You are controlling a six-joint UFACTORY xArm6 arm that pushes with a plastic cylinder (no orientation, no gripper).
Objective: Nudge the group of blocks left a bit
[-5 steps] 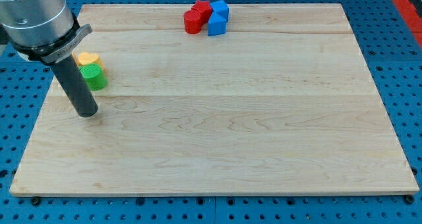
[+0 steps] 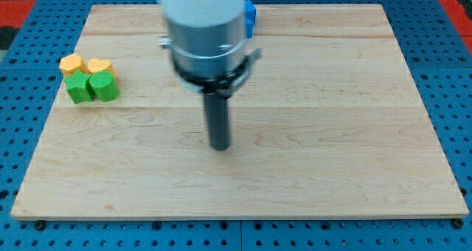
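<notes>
My tip is moving quickly over the wooden board near its middle, far from all blocks. At the view's left edge sits a group: an orange block, a yellow heart block, a green block and a green cylinder, all touching. At the view's top a blue block peeks out beside the arm's body. The red blocks near it are hidden behind the arm.
The blue pegboard table surrounds the board on all sides. The arm's grey body covers the top centre of the board.
My tip has swung from beside the green cylinder at the left to the board's middle. The arm now hides the red blocks and uncovers the orange and green blocks at left.
</notes>
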